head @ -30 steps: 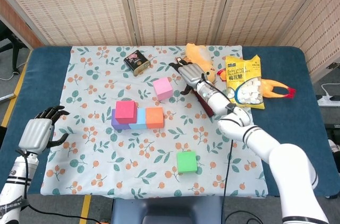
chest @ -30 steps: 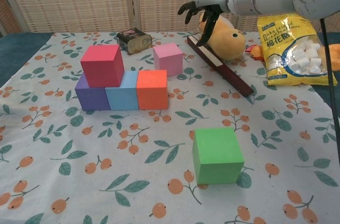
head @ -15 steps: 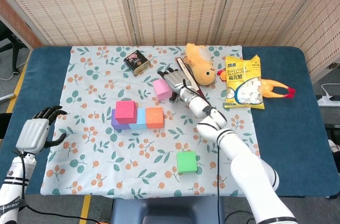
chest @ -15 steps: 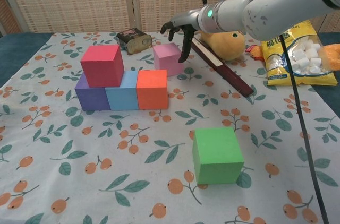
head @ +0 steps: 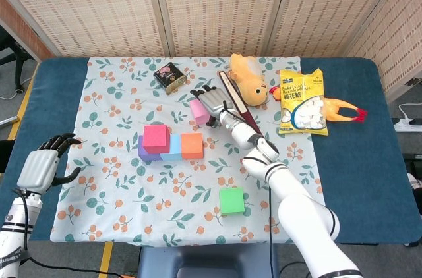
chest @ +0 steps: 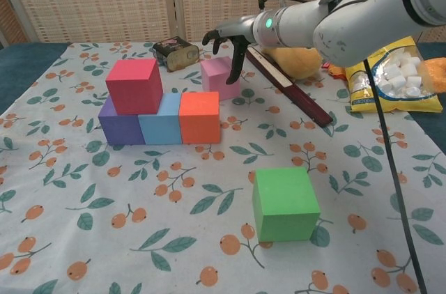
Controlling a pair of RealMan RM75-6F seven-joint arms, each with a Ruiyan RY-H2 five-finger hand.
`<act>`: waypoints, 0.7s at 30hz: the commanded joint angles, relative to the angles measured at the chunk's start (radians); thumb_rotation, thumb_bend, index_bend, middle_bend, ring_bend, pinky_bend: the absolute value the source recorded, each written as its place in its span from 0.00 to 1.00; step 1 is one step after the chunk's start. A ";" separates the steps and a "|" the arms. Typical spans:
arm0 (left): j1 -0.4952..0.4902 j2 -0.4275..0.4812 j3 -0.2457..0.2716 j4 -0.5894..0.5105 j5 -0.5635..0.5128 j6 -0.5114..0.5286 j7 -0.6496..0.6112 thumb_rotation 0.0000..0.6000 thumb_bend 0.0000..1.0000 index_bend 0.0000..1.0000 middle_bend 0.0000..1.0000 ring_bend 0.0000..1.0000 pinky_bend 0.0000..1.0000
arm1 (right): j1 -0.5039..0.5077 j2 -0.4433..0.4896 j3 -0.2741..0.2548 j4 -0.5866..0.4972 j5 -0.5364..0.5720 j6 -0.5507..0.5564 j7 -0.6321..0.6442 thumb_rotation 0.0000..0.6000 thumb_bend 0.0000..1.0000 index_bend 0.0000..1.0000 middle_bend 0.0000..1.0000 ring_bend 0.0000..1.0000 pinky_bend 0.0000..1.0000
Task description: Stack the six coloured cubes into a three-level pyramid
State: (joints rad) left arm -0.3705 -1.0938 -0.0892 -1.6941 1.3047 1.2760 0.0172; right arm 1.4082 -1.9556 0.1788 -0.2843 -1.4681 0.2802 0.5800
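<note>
- Both views are bright and evenly lit, with soft, diffuse light from overhead.
- Shadows are faint and short: the green cube (chest: 285, 204) casts only a thin dark edge at its base in the chest view.
- The marshmallow bag (chest: 391, 67) at the right of the chest view shows mild glare on its plastic.
- The right arm (chest: 362, 12) at the upper right looks slightly soft (close to the lens).
- The head view is sharp throughout, its table edges slightly bowed.

Red cube (chest: 134, 85), purple cube (chest: 120, 127), orange cube (chest: 200, 117), green cube (chest: 284, 204), floral tablecloth (chest: 104, 203).
</note>
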 commanded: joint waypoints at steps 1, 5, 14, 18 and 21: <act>0.001 0.000 -0.002 -0.002 0.007 -0.003 -0.006 1.00 0.29 0.27 0.16 0.16 0.26 | -0.012 0.013 -0.027 -0.018 -0.022 0.009 0.032 1.00 0.00 0.07 0.14 0.00 0.15; 0.003 0.001 -0.004 -0.001 0.018 -0.007 -0.019 1.00 0.29 0.27 0.16 0.16 0.26 | -0.024 0.022 -0.057 -0.036 -0.043 0.019 0.064 1.00 0.00 0.07 0.17 0.00 0.15; 0.008 -0.002 -0.009 0.004 0.036 -0.008 -0.028 1.00 0.29 0.26 0.15 0.16 0.26 | -0.078 0.069 -0.122 -0.083 -0.089 0.094 0.125 1.00 0.00 0.08 0.24 0.00 0.15; 0.007 -0.001 -0.010 0.000 0.046 -0.010 -0.024 1.00 0.29 0.26 0.15 0.16 0.26 | -0.119 0.123 -0.149 -0.149 -0.106 0.155 0.143 1.00 0.00 0.08 0.25 0.00 0.15; 0.008 0.000 -0.012 -0.005 0.055 -0.007 -0.023 1.00 0.29 0.26 0.15 0.16 0.26 | -0.163 0.184 -0.167 -0.230 -0.115 0.221 0.149 1.00 0.00 0.08 0.25 0.00 0.15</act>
State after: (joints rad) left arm -0.3628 -1.0945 -0.1003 -1.6988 1.3589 1.2686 -0.0063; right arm 1.2786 -1.8145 0.0296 -0.4624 -1.5722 0.4564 0.7200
